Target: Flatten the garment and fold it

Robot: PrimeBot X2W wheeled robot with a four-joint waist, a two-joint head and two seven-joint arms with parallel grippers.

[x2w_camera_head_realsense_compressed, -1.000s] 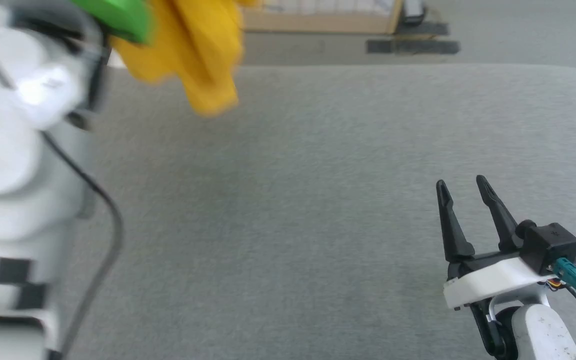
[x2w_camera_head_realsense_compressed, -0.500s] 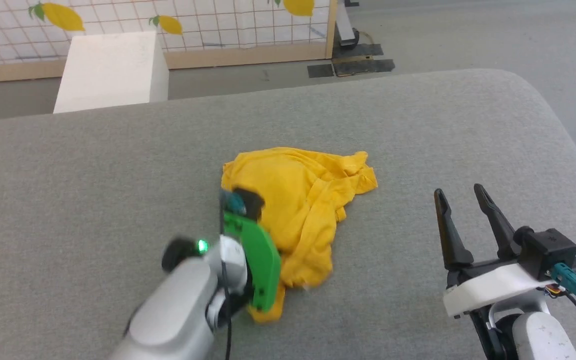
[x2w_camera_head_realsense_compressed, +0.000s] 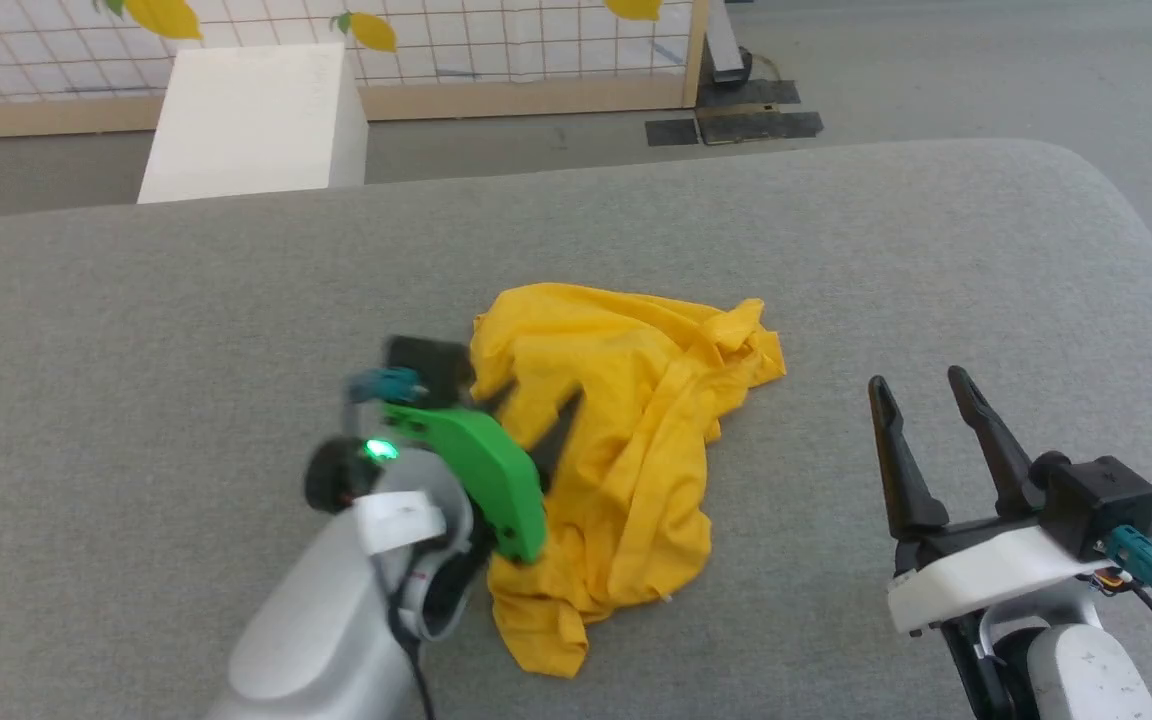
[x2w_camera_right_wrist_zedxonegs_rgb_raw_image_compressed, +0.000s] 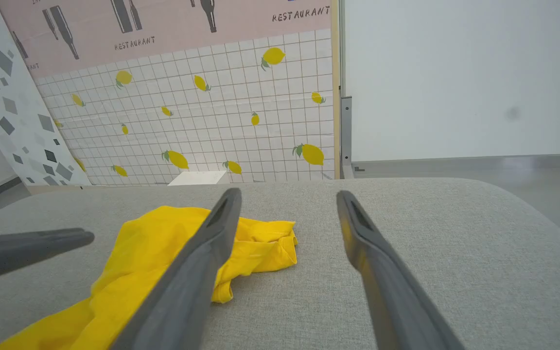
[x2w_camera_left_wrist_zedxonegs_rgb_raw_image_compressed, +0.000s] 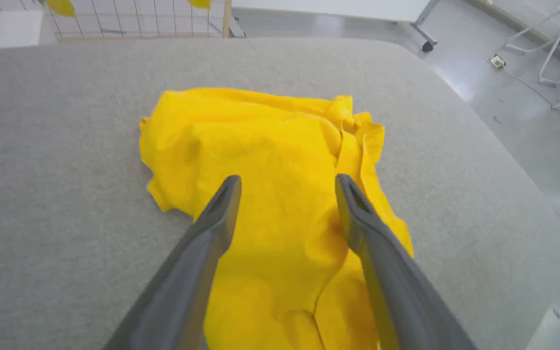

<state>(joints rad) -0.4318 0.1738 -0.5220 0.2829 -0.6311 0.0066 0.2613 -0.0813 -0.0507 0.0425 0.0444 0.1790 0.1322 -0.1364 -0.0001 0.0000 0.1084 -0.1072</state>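
The garment (x2w_camera_head_realsense_compressed: 626, 450) is a mustard-yellow T-shirt lying crumpled in a heap on the middle of the grey padded table (x2w_camera_head_realsense_compressed: 886, 250), plain side showing. My left gripper (x2w_camera_head_realsense_compressed: 541, 405) hovers over the heap's left part, open, with nothing between its fingers (x2w_camera_left_wrist_zedxonegs_rgb_raw_image_compressed: 221, 214). In the left wrist view the garment (x2w_camera_left_wrist_zedxonegs_rgb_raw_image_compressed: 260, 141) lies under and beyond the left gripper (x2w_camera_left_wrist_zedxonegs_rgb_raw_image_compressed: 288, 179). My right gripper (x2w_camera_head_realsense_compressed: 921, 382) stands open to the right of the garment, clear of it. The right wrist view has the garment (x2w_camera_right_wrist_zedxonegs_rgb_raw_image_compressed: 163, 238) at the left of the right gripper (x2w_camera_right_wrist_zedxonegs_rgb_raw_image_compressed: 288, 193).
A white box (x2w_camera_head_realsense_compressed: 251, 120) stands on the floor beyond the table's far edge, before a tiled lemon-pattern panel (x2w_camera_right_wrist_zedxonegs_rgb_raw_image_compressed: 221, 131). The table's rounded right corner (x2w_camera_head_realsense_compressed: 1126, 220) drops to grey floor. One finger of the left gripper (x2w_camera_right_wrist_zedxonegs_rgb_raw_image_compressed: 32, 248) shows in the right wrist view.
The left arm came down from high up with the garment and set it on the table. Its gripper has since opened and let the garment go. The right arm held still.
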